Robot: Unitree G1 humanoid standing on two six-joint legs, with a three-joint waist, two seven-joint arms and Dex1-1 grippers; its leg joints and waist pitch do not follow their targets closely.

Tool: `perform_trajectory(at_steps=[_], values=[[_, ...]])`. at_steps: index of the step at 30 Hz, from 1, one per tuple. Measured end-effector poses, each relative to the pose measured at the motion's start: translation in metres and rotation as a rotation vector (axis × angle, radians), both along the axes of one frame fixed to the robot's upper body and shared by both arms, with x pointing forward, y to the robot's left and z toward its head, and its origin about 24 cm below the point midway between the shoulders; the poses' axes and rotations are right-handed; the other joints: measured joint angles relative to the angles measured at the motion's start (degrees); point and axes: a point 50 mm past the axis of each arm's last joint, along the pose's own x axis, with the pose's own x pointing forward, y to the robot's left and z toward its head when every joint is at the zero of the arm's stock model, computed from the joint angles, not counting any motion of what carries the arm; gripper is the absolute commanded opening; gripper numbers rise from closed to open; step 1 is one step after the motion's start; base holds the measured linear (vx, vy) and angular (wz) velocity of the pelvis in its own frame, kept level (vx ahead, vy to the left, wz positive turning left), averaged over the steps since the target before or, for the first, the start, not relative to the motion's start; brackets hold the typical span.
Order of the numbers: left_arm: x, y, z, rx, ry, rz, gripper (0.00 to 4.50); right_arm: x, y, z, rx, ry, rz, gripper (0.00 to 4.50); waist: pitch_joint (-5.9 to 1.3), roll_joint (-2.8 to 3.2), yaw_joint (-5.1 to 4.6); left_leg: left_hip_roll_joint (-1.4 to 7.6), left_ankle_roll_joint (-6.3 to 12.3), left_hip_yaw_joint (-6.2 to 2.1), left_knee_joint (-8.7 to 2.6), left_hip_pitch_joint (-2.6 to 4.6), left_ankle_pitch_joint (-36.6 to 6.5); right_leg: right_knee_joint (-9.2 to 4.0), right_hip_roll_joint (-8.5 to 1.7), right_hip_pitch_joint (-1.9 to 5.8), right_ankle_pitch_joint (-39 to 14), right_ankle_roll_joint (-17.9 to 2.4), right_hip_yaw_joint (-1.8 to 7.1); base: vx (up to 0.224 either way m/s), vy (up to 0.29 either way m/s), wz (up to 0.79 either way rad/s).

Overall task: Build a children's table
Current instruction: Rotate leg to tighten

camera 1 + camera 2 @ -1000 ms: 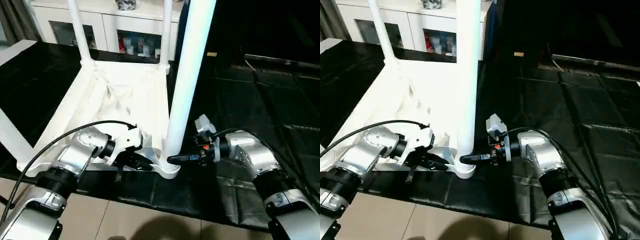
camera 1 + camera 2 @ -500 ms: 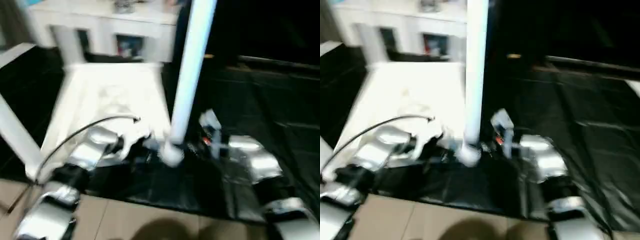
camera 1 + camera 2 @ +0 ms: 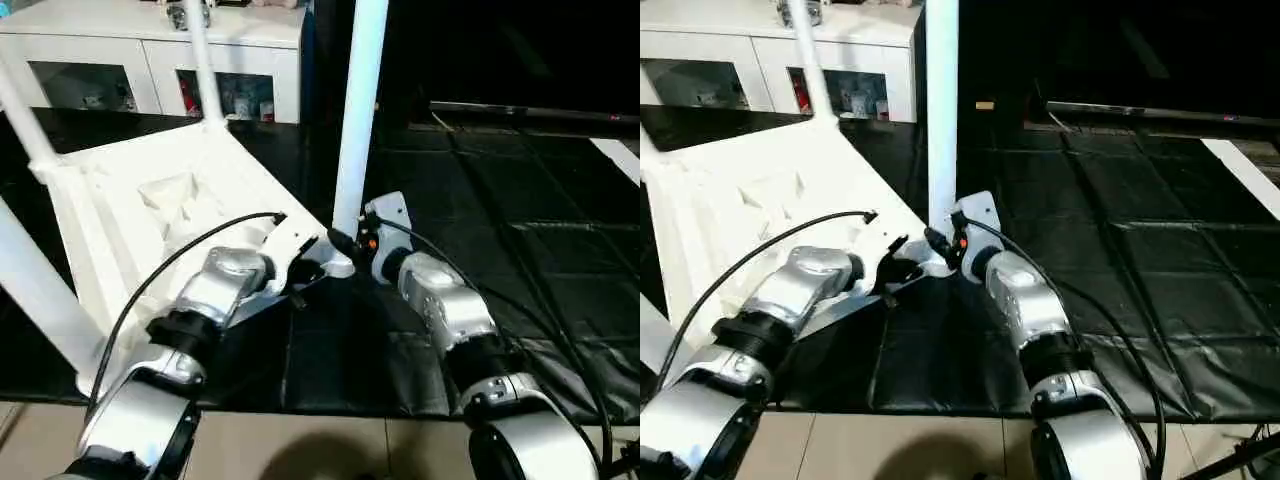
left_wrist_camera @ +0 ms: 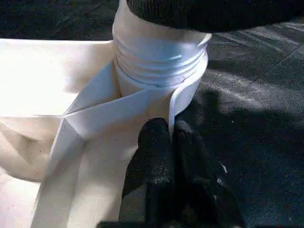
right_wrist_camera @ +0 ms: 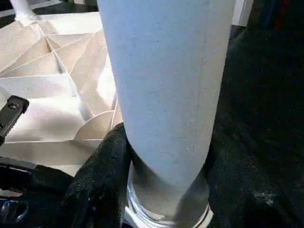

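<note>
The white table top [image 3: 150,200] lies upside down with its ribbed underside up, and three legs [image 3: 195,55] stand in its other corners. A fourth white leg [image 3: 358,110] stands upright in the near corner socket [image 4: 159,61]. My left gripper [image 4: 170,130] is shut on the top's thin rim just beside that socket [image 3: 305,272]. From the other side, my right gripper [image 3: 340,240] is shut around the base of the leg [image 5: 166,95], with a black finger [image 5: 99,180] against it.
A black mat [image 3: 500,200] covers the work surface to the right and in front. A white glass-door cabinet [image 3: 150,50] stands behind. A black cable [image 3: 190,250] arcs over my left forearm. Tan floor [image 3: 300,450] shows past the front edge.
The camera has shifted. Both grippers keep their holds, now reaching further forward. The table top has turned against the cabinet, its near corner now farther from me.
</note>
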Motion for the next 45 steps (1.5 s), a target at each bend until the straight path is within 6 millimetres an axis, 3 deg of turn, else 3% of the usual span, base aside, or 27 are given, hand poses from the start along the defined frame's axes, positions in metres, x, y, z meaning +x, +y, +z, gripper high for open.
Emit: perform_trajectory(at_steps=[3, 4, 13, 20, 27, 33, 45], values=[[0.000, 0.000, 0.001, -0.003, -0.001, -0.013, 0.00, -0.002, -0.001, 0.000, 0.015, -0.006, 0.010, 2.73, -0.01, -0.01, 0.23, 0.00, -0.01, 0.08, -0.12, 0.07, 0.0, 0.33, 0.00, -0.07, 0.3, -0.3, 0.12, 0.000, 0.000, 0.00], [0.000, 0.001, 0.001, -0.004, -0.003, -0.024, 0.00, -0.003, -0.003, 0.000, 0.018, -0.014, 0.022, 3.04, -0.01, -0.01, 0.35, 0.01, -0.02, 0.10, -0.24, 0.07, 0.0, 0.38, 0.01, -0.13, 0.3, -0.4, 0.11, 0.000, 0.000, 0.00], [-0.006, 0.010, 0.005, -0.019, -0.023, -0.137, 0.00, -0.012, -0.028, 0.001, 0.029, -0.041, 0.208, 3.65, -0.01, 0.00, 1.47, 0.13, -0.05, 0.22, -0.60, -0.01, 0.0, 1.10, 0.05, -0.71, 0.9, -0.5, 0.19, 0.000, 0.000, 0.00], [-0.020, 0.029, 0.006, -0.031, 0.009, -0.324, 0.00, -0.027, -0.052, 0.002, -0.007, -0.015, 0.506, 4.36, 0.01, 0.00, 2.65, 0.13, -0.05, 0.38, -0.57, -0.13, 0.0, 1.18, 0.04, -0.92, 0.9, -0.6, 0.29, 0.000, 0.000, 0.00], [-0.036, 0.039, 0.007, -0.021, 0.057, -0.517, 0.00, -0.040, -0.055, 0.003, -0.013, 0.037, 0.769, 4.36, 0.03, -0.08, 4.55, 0.15, -0.06, 0.55, -0.53, -0.19, 0.0, 1.26, 0.04, -0.91, 0.8, -0.4, 0.61, 0.000, 0.000, 0.00], [-0.044, 0.047, 0.009, -0.005, 0.083, -0.615, 0.00, -0.043, -0.053, 0.005, -0.020, 0.065, 0.901, 4.36, 0.03, -0.20, 4.94, 0.15, -0.06, 0.64, -0.41, -0.37, 0.0, 1.31, 0.05, -0.91, 0.8, -0.4, 0.86, 0.000, 0.000, 0.00], [-0.049, 0.048, 0.011, 0.020, 0.081, -0.679, 0.00, -0.040, -0.044, 0.005, 0.017, 0.064, 0.950, 3.16, -0.04, -0.51, 5.21, 0.15, -0.06, 0.79, -0.25, -0.54, 0.0, 1.48, 0.09, -0.91, 0.7, -0.4, 1.26, 0.000, 0.000, 0.00]])
